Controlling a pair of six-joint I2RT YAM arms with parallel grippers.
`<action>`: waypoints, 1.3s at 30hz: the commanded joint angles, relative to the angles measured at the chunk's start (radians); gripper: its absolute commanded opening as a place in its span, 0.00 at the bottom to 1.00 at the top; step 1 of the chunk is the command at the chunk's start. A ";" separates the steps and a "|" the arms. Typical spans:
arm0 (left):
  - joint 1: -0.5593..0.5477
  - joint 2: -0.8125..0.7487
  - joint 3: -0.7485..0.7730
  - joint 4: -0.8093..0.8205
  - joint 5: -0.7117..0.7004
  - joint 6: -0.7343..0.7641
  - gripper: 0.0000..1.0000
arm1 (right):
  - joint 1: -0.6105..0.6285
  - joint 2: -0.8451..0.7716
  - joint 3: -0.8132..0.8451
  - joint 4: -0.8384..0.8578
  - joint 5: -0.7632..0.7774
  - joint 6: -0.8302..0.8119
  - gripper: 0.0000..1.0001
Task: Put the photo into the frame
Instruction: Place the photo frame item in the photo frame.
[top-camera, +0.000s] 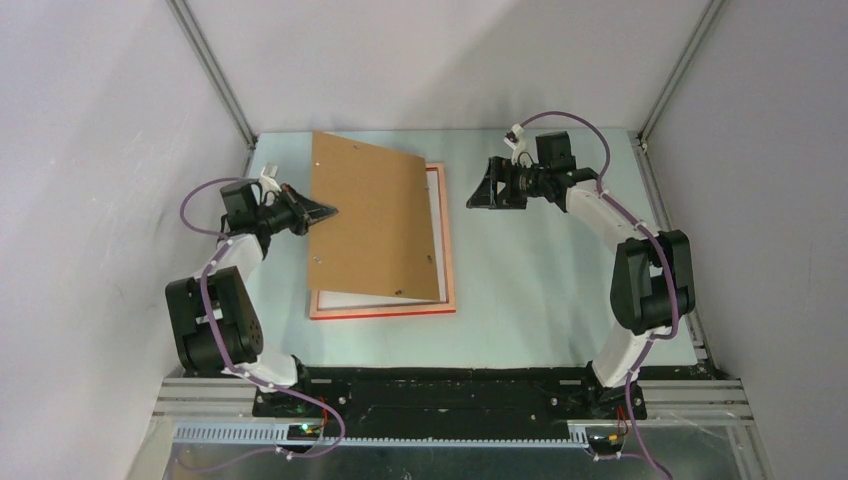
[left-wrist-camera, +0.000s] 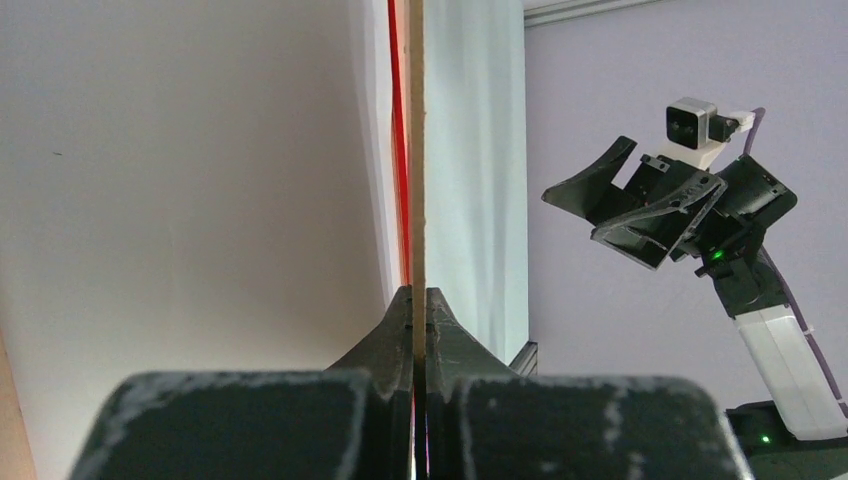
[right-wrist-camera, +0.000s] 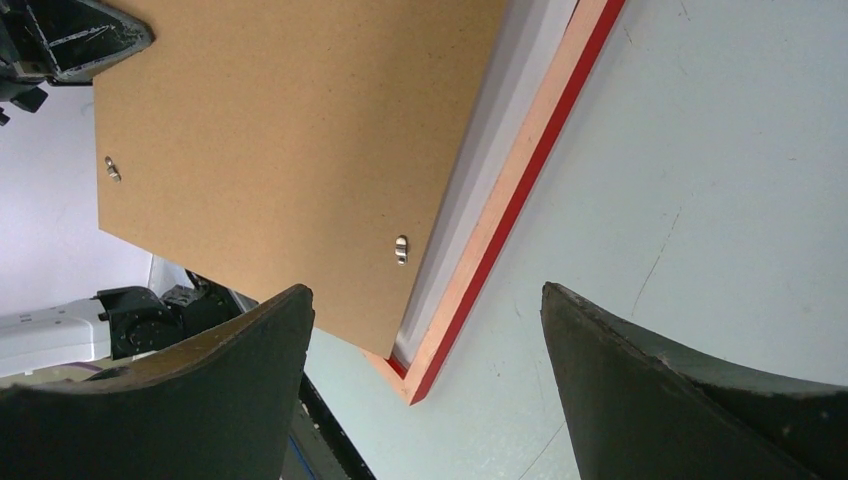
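The photo (right-wrist-camera: 513, 60) seems to lie already in the frame (top-camera: 380, 312), white back up; only a pale strip shows along the right and near sides. The frame rests back up on the table (top-camera: 540, 300), left of centre, long axis running near to far. Over it hangs the board (top-camera: 370, 215), skewed, its far left corner past the frame's far rail. The left gripper (top-camera: 325, 211) is clamped on the board's left edge and holds that side up. Whether the right edge touches the frame I cannot tell. The right gripper (top-camera: 483, 192) stands wide and empty, just right of the frame's far end. Likely next: square the board to the opening and lower it, the right arm steadying the free edge.
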 joint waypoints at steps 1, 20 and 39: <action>0.009 0.002 0.056 0.043 0.071 0.002 0.00 | 0.006 0.003 0.035 0.006 0.007 -0.014 0.88; -0.003 0.064 0.085 0.043 0.088 -0.016 0.00 | 0.010 0.009 0.021 0.001 0.016 -0.024 0.88; -0.051 0.096 0.108 0.043 0.093 -0.032 0.00 | 0.011 0.018 0.019 -0.009 0.017 -0.031 0.88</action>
